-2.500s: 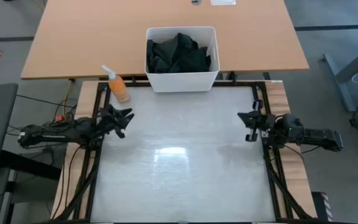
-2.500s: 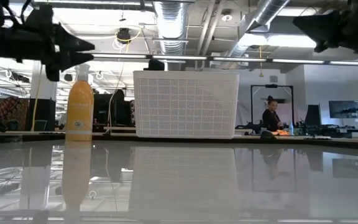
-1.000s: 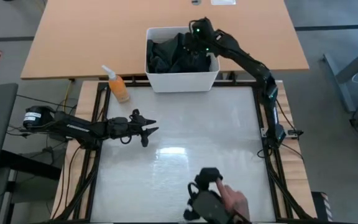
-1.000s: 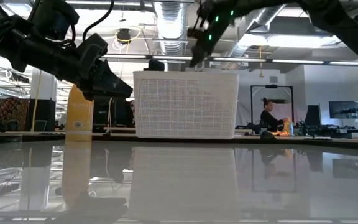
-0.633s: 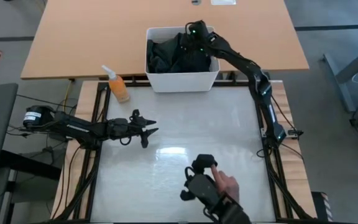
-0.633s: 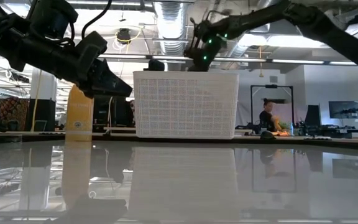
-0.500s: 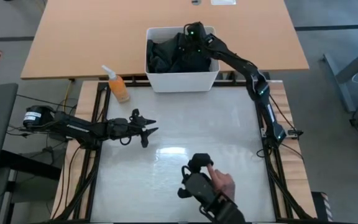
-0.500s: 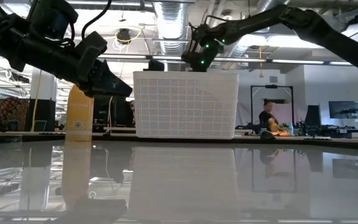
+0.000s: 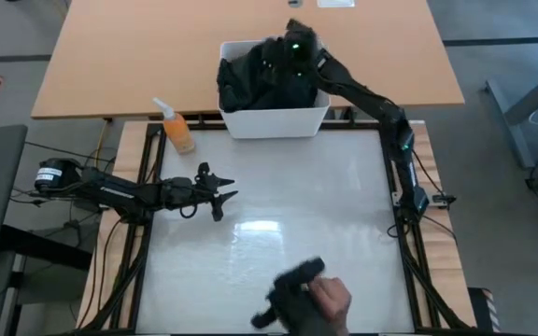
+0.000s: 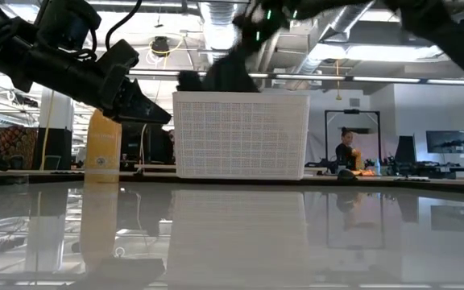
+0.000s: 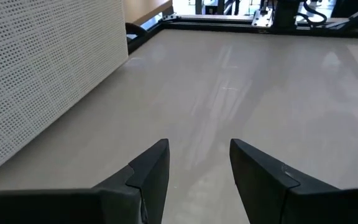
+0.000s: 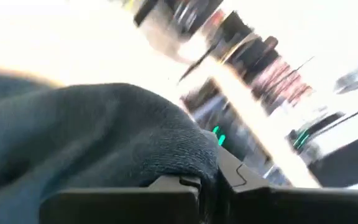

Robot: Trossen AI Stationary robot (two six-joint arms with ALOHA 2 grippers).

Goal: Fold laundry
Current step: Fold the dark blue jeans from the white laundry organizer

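The laundry (image 9: 258, 82) is a heap of dark cloth in the white bin (image 9: 276, 122) at the table's far edge. One dark garment (image 10: 225, 74) is pulled up above the bin's rim (image 10: 240, 94). My right gripper (image 9: 293, 47) is above the bin's far right part, shut on that garment (image 12: 104, 137). My left gripper (image 9: 222, 194) hovers open over the left half of the table, its fingers (image 11: 151, 169) pointing toward the table's right, with nothing between them. My right gripper pinches a bunched fold of the dark garment (image 12: 194, 163) between its two fingers, held nearly level. The cloth hangs below the fingers, and its lower part (image 9: 250, 89) is still in the bin with the other garments.
An orange spray bottle (image 9: 176, 128) stands left of the bin at the table's far left corner. A person's hand holding a dark device (image 9: 299, 297) is over the table's near edge. The bin's perforated wall (image 11: 42, 74) is close to my left gripper.
My right gripper, which was low over the bin's far right part, has come up, and a dark garment has risen with it above the bin's rim. The person's hand has drawn back toward the table's near edge.
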